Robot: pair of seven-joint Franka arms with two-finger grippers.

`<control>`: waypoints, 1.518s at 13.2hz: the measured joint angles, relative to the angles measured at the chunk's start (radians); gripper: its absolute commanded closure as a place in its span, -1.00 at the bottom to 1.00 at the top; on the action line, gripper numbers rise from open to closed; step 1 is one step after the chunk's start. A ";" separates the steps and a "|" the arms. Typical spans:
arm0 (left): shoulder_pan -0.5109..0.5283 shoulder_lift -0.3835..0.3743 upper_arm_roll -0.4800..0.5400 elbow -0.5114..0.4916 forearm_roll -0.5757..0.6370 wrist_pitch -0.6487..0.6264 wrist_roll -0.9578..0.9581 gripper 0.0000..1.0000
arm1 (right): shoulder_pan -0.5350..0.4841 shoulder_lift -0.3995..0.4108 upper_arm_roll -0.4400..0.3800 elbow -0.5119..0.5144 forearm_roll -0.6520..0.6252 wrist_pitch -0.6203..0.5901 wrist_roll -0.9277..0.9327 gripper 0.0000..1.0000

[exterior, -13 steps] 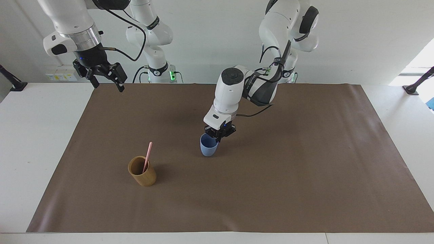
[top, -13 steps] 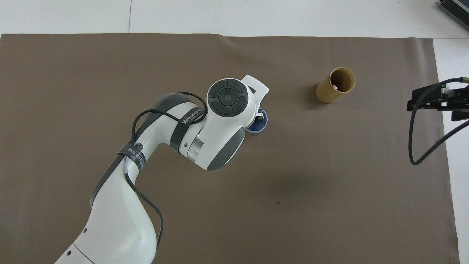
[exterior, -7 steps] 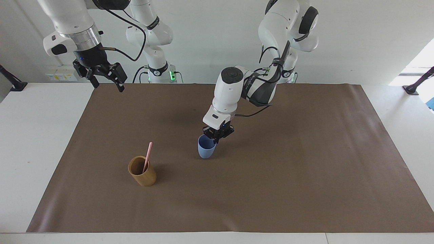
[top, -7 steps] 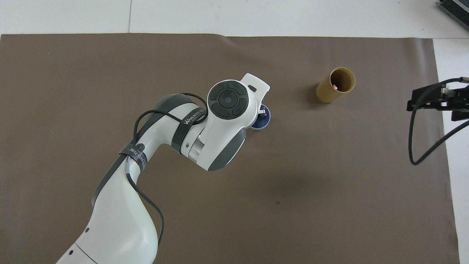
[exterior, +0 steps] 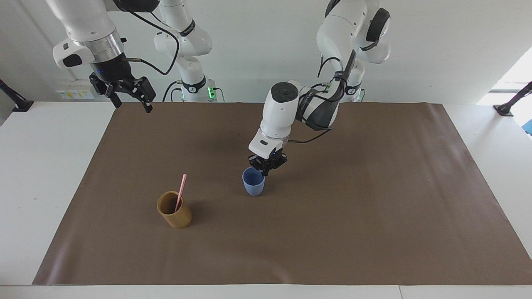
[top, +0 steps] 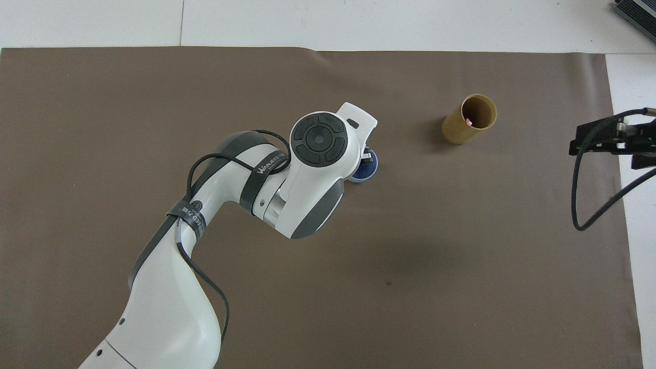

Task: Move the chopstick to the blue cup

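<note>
Although the blue cup (exterior: 253,182) stood upright on the brown mat (exterior: 374,207), the job itself had, by my reading, not yet begun in earnest: the chopstick (exterior: 181,192) was leaning inside the tan cup (exterior: 174,215), its upper end sticking out above the rim, and nothing held it. Taking the blue cup as the landmark, the tan cup sat well apart from it, toward the right arm's end of the table and a little farther from the robots.

The left gripper (exterior: 264,171) was at the blue cup's rim on the side nearer the robots; whether its fingers pinched the rim or had just let go could not be told. The right gripper (exterior: 131,96) waited with its fingers spread wide and empty, up in the air over the mat's edge, well apart from the blue cup at the right arm's end.

What seemed left was everything that mattered: lifting the chopstick out of the tan cup, carrying it across, and dropping it into the blue cup.

Counted: one chopstick, two cups (one blue, one tan), one mat, two arms.
</note>
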 measured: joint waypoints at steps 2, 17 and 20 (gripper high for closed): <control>0.000 0.000 0.000 0.000 0.000 0.000 0.000 -0.30 | 0.000 0.000 0.000 0.000 0.000 0.000 0.000 -1.00; 0.246 -0.332 0.049 -0.068 0.000 -0.411 0.376 -1.00 | 0.000 0.000 0.000 0.000 0.000 0.000 0.000 -1.00; 0.320 -0.396 0.050 -0.156 0.000 -0.424 0.497 -1.00 | 0.000 0.000 0.000 0.000 0.000 0.000 0.000 -1.00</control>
